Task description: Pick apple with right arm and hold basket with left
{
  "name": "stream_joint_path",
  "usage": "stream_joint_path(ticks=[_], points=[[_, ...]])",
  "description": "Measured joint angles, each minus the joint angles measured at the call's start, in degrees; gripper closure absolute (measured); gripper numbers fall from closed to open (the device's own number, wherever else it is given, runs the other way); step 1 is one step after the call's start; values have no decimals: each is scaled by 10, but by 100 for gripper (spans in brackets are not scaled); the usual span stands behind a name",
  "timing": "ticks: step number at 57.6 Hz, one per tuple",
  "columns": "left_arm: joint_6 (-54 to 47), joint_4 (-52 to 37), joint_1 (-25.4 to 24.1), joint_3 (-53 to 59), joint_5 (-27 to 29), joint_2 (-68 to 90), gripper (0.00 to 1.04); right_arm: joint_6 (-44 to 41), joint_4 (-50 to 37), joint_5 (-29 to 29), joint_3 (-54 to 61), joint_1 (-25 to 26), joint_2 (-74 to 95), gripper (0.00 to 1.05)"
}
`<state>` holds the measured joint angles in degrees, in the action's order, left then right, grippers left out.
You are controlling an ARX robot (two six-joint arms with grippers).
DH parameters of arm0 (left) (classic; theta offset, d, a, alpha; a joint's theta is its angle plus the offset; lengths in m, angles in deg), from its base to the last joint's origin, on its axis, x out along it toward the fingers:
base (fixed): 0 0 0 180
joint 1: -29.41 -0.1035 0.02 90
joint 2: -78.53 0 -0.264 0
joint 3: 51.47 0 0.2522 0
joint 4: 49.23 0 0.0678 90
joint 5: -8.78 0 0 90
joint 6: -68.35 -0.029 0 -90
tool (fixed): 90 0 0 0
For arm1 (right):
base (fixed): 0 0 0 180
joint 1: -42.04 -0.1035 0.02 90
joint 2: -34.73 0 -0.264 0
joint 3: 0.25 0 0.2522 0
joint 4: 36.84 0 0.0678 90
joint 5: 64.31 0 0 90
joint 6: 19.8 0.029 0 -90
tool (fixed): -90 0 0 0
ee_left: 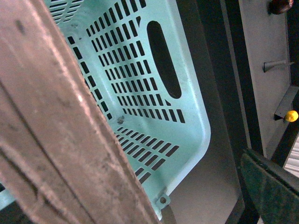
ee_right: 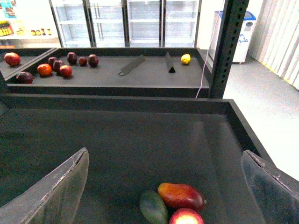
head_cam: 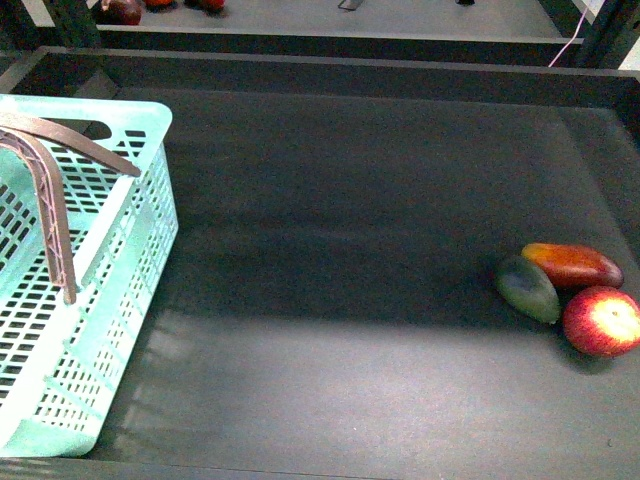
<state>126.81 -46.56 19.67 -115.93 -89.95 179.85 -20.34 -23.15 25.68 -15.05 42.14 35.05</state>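
The apple [head_cam: 601,321], red with a pale patch, lies at the right edge of the dark tray, touching a dark green mango [head_cam: 528,288] and a red-orange mango [head_cam: 572,265]. In the right wrist view the apple [ee_right: 186,217] lies at the picture's lower edge between my right gripper's [ee_right: 163,186] wide-open fingers, which are above it and empty. The mint-green basket [head_cam: 120,250] stands at the left with its brown handles [head_cam: 50,210] raised. In the left wrist view a brown handle [ee_left: 56,140] fills the near side and the basket's slotted wall [ee_left: 140,93] lies behind it. My left gripper is open; one finger [ee_left: 273,191] shows.
The dark tray [head_cam: 330,230] has raised walls at the back and right. Behind it a second shelf [ee_right: 140,72] holds several red fruits [ee_right: 56,65] and a yellow one [ee_right: 186,59]. A dark post [ee_right: 224,46] stands at the back right.
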Motion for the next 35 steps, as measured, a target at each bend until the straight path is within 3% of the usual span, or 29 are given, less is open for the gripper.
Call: stream_joint_path(ticks=[21,27,35], points=[[49,-10,0,-17,-2,26,81,0,0,0,0,0,0,9],[55,-9,2,-19,-9,26,89,0,0,0,0,0,0,9],[62,-6,12,-22,-17,12,89,0,0,0,0,0,0,9]])
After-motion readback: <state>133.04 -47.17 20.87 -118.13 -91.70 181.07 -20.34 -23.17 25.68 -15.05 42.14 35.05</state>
